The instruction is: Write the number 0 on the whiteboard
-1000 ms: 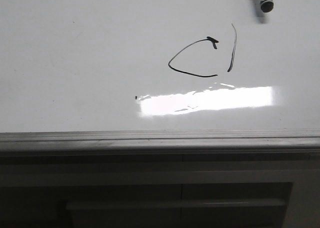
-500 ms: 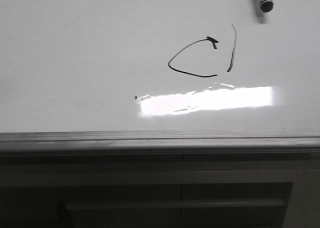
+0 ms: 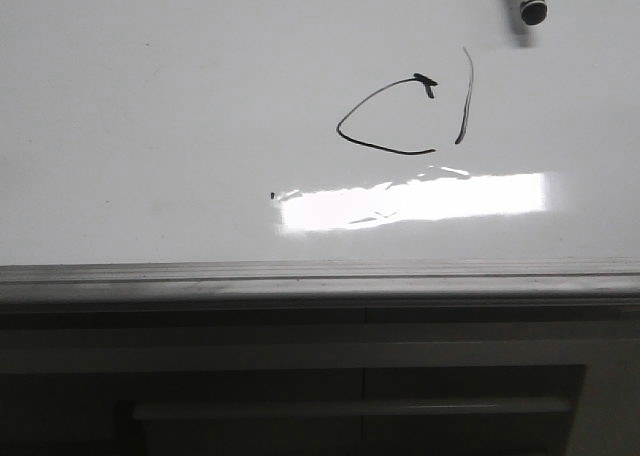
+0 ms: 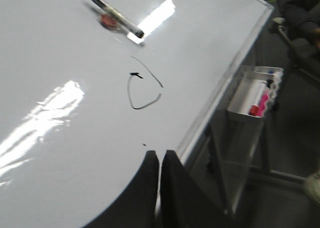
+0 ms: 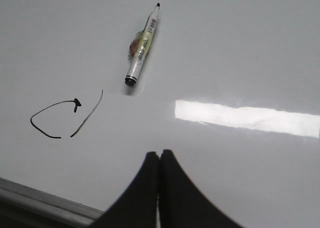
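The number 0 is a thin black open loop with a separate curved stroke on its right, drawn on the whiteboard. It also shows in the left wrist view and the right wrist view. A marker lies loose on the board beyond the 0; its black end shows in the front view and its body in the left wrist view. My left gripper is shut and empty near the board's edge. My right gripper is shut and empty over the board.
The whiteboard's grey metal edge strip runs along the front. A tiny black dot sits left of the glare patch. A tray with markers hangs beside the board. A person sits at the far side.
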`<state>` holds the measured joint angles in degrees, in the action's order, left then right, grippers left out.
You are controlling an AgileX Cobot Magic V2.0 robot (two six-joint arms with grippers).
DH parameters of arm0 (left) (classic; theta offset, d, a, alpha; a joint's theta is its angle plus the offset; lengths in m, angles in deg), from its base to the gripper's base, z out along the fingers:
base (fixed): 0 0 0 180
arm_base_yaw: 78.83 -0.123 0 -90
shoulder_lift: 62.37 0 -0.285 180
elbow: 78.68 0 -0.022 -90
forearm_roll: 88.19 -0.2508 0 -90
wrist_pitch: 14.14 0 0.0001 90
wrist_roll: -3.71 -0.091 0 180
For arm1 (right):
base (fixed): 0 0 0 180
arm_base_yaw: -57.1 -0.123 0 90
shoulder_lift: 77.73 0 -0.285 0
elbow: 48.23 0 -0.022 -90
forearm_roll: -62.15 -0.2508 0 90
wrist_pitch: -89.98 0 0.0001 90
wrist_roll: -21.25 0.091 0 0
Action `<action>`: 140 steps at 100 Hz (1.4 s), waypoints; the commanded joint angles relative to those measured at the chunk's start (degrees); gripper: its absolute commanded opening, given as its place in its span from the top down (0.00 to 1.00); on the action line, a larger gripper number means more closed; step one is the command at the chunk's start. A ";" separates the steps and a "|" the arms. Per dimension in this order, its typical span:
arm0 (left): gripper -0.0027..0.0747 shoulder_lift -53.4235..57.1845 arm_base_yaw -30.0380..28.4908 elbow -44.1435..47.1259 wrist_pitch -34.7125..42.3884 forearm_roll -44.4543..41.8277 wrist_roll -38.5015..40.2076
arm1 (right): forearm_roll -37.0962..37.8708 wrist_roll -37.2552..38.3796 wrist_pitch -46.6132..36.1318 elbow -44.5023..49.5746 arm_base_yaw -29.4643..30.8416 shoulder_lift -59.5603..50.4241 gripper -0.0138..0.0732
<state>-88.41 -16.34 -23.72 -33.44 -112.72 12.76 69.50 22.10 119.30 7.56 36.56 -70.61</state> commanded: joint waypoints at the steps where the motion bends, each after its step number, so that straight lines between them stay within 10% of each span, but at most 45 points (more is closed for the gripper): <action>1: 0.99 -0.35 -10.04 0.53 10.47 11.43 -13.65 | 0.38 -0.14 -4.30 -1.21 0.24 -0.15 0.93; 27: 0.99 1.98 -31.99 17.47 32.11 20.04 -13.20 | 0.38 -0.14 -4.30 -1.21 0.24 -0.15 0.93; 48: 0.99 10.34 -41.72 23.69 27.16 25.28 -10.43 | 0.38 -0.14 -4.30 -1.21 0.24 -0.15 0.93; 76: 0.99 20.20 -45.43 24.31 2.83 27.57 -10.43 | 0.38 -0.14 -4.30 -1.21 0.24 -0.15 0.93; 140: 0.99 20.06 -48.65 24.31 2.02 36.00 -10.43 | 0.38 -0.14 -4.30 -1.21 0.24 -0.15 0.93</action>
<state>-69.94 -64.68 -1.21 -33.60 -77.91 1.58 69.50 22.10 119.30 7.65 36.56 -70.61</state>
